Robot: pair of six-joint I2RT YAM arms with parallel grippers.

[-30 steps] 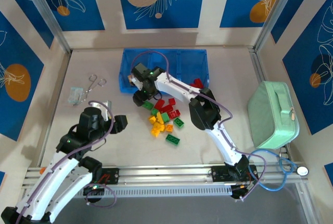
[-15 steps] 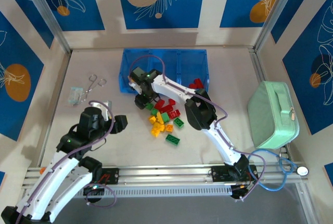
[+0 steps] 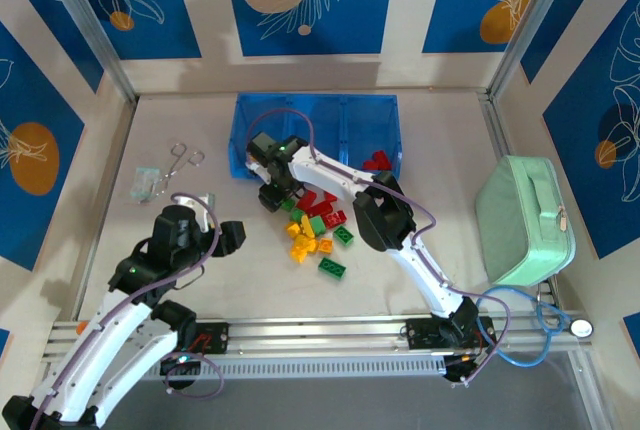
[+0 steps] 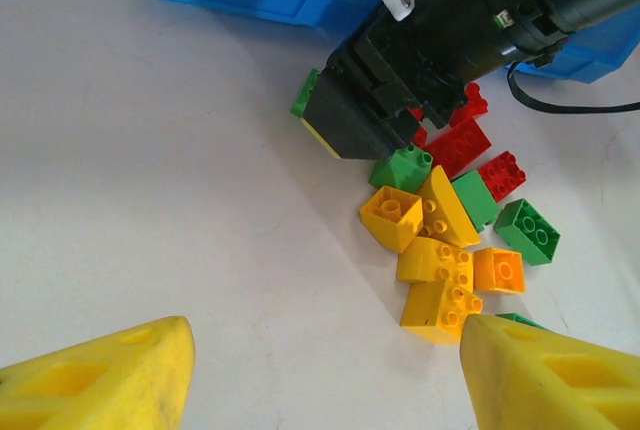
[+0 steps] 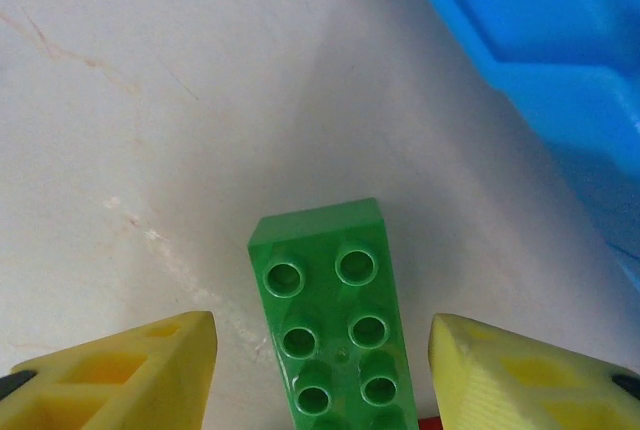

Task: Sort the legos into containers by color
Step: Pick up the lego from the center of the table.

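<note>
Pale table (image 3: 450, 150), lightly scuffed: the right arm is lined up on a green brick.
Low in the top view, the left fingers (image 4: 90, 370) hang apart and empty near the pile of legos (image 3: 315, 230). At the pile's upper edge, the right fingers (image 5: 130, 370) stand open, straddling one green lego (image 5: 325, 300) with gaps on both sides; they should probably centre, then pinch its long sides squarely. The blue tray (image 3: 385, 110) lies just beyond, with blue floral wall panels (image 3: 300, 0) behind.
</note>
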